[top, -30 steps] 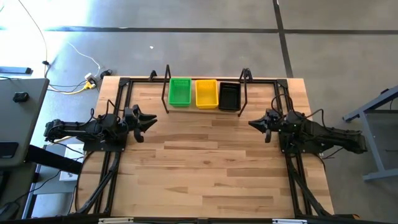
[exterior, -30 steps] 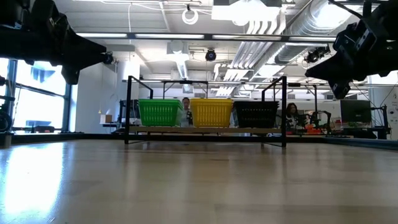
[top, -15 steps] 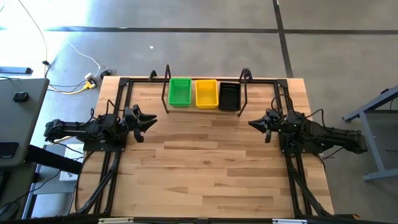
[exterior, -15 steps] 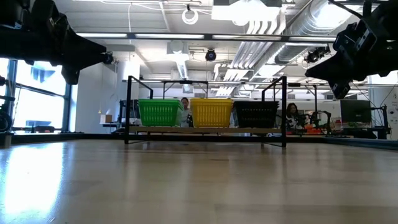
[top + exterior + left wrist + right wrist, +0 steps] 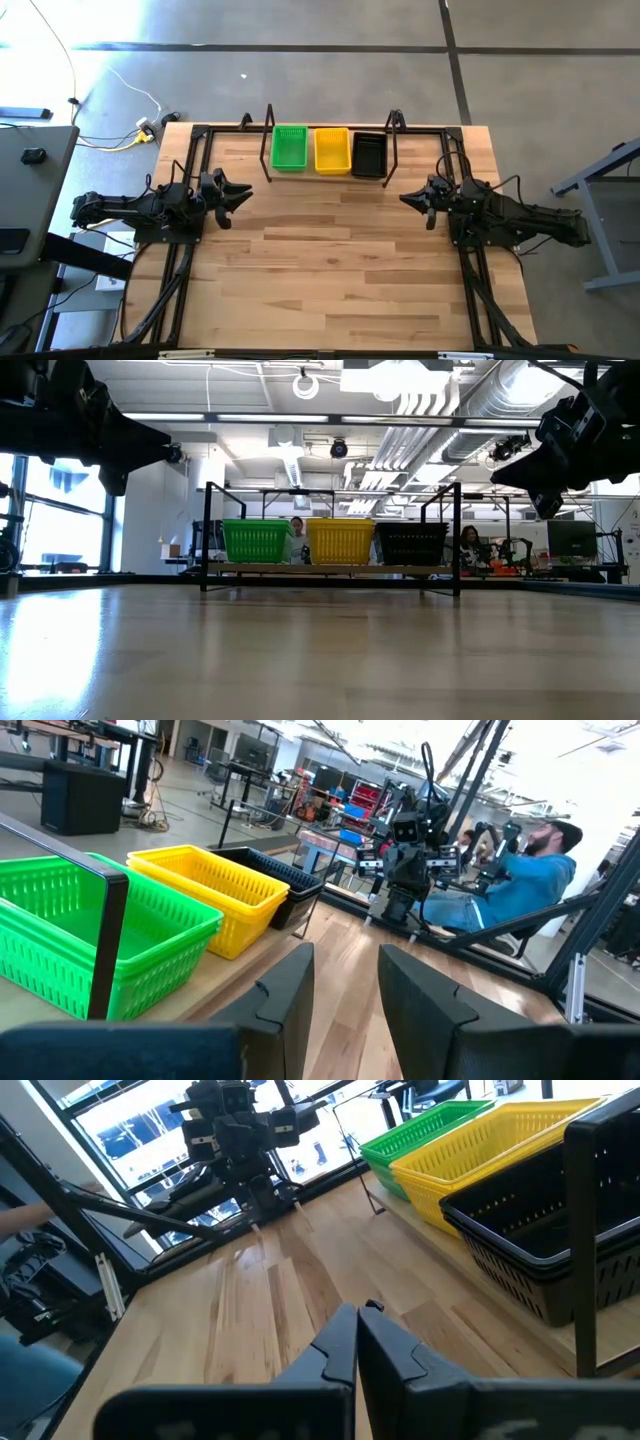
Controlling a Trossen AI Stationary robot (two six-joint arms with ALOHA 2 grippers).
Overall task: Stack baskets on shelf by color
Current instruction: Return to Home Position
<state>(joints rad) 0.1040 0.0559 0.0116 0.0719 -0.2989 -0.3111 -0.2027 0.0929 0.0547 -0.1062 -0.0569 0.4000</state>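
Note:
On the shelf [image 5: 392,140] at the table's far edge, green [image 5: 289,148], yellow [image 5: 332,150] and black [image 5: 369,154] baskets stand side by side. The low view shows the same row, green [image 5: 256,541], yellow [image 5: 340,541], black [image 5: 411,543], on the shelf plank [image 5: 330,570]. My left gripper [image 5: 243,193] hovers at the left side of the table, open, with nothing between its fingers [image 5: 285,995]. At the right side my right gripper [image 5: 405,198] is shut and empty, its fingertips [image 5: 345,1342] pressed together. Both grippers stand apart from the shelf.
The slatted wooden tabletop [image 5: 330,260] lies bare in front of the shelf. Black frame rails [image 5: 190,160] run along both sides of the table. People sit in the room behind, one in blue [image 5: 520,890] and others beyond the shelf [image 5: 468,540].

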